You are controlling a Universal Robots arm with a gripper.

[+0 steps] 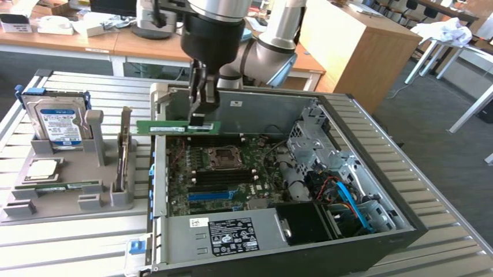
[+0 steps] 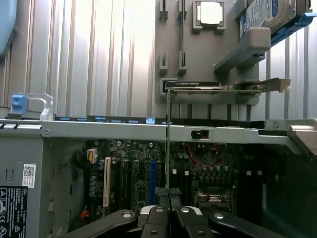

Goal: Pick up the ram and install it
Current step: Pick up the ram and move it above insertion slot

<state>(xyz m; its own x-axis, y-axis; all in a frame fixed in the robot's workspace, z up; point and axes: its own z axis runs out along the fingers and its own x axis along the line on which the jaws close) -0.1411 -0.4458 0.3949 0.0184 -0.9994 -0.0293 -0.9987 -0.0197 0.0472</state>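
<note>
The ram [image 1: 165, 127] hangs level above the motherboard [image 1: 254, 173] of the open computer case [image 1: 385, 184], clamped (nearer its end on the exterior view's right) between the closed fingers of the gripper [image 1: 198, 121].

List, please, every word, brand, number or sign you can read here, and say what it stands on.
Nothing reads clearly enough to quote.
hard drive: blue label, print too small.
power supply label: text and symbols too small.
ram in the end effector: white label blurred.
expansion card: dark label blurred.
</note>
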